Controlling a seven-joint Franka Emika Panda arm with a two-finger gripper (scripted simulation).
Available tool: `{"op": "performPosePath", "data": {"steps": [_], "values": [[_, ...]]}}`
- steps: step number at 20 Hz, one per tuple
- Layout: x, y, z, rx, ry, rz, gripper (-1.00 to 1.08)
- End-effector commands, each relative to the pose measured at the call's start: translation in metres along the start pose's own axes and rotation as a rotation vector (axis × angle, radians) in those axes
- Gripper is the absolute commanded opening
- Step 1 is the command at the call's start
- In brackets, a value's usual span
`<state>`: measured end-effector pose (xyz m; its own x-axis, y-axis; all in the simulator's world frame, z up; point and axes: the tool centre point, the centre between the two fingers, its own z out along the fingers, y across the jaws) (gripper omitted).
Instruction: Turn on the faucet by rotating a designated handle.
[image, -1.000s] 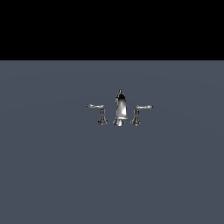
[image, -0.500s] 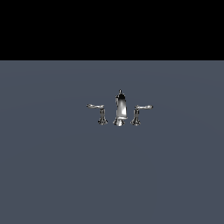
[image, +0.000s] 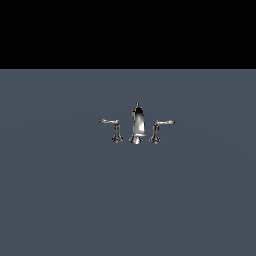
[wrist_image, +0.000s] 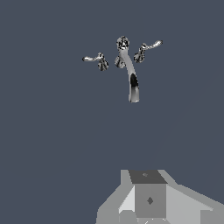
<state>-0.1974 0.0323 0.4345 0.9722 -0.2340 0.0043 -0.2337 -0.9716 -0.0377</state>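
We are seeing only the grey body of our gripper (wrist_image: 148, 205) at the edge of the wrist view, so we cannot tell whether its jaws are parted or closed. We are judging the approach as barely begun: the faucet (image: 137, 125) is standing well ahead of the gripper, untouched. Next we are needing to reach forward to the handle (image: 162, 123), a thin chrome lever on a flared post beside the spout (image: 137, 122).

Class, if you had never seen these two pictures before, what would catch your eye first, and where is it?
The shiny chrome faucet stands alone mid-picture on the plain grey floor; its tall spout rises between two lever handles, the handle to be turned on the exterior view's right. In the wrist view, a grey gripper part sits at the edge, far from the faucet.
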Motion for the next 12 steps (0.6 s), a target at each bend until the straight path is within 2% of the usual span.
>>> {"op": "performPosePath", "data": {"steps": [1, 12], "values": [[0.016, -0.006, 0.016, 0.0, 0.001, 0.062, -1.0], [0.092, -0.017, 0.087, -0.004, 0.004, 0.334, -1.0]]}}
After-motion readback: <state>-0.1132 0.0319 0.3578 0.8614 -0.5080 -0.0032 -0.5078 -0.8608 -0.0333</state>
